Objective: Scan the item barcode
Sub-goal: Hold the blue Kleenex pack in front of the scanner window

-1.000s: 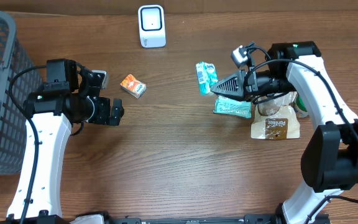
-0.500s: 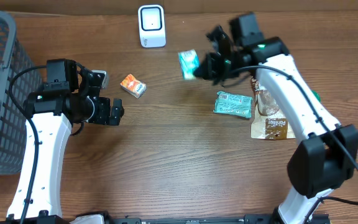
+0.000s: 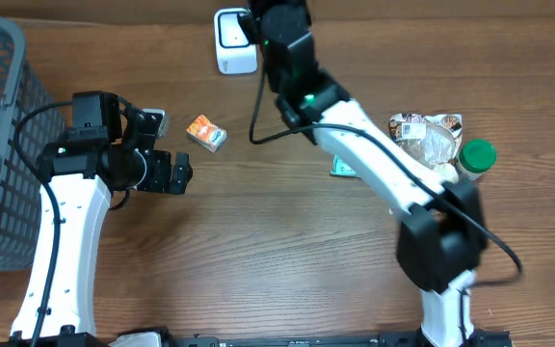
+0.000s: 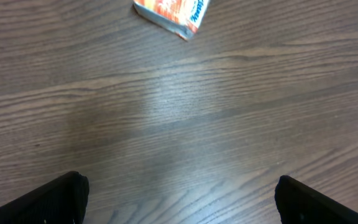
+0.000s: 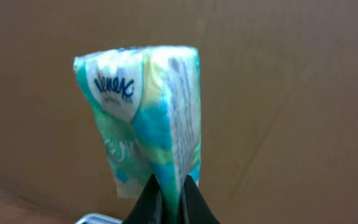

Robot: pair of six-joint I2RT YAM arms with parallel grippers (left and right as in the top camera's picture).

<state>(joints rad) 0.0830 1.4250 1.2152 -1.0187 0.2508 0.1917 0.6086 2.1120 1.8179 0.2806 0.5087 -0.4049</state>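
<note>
Brown backdrop (image 5: 291, 93) frames tissue pack (image 5: 145, 118), right gripper (image 5: 171, 190) pinching its bottom edge.

Dark wood-grain table (image 3: 287, 251), plain brown backdrop (image 5: 303, 74) behind, soft even light, faint sheen on the tabletop

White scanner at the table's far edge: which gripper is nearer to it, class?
Right. The right gripper, shut on a tissue pack, is up beside the scanner; the open left gripper hangs off to its left, past the orange box.

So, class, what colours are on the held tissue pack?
The tissue pack is teal, green and white; right wrist view.
</note>
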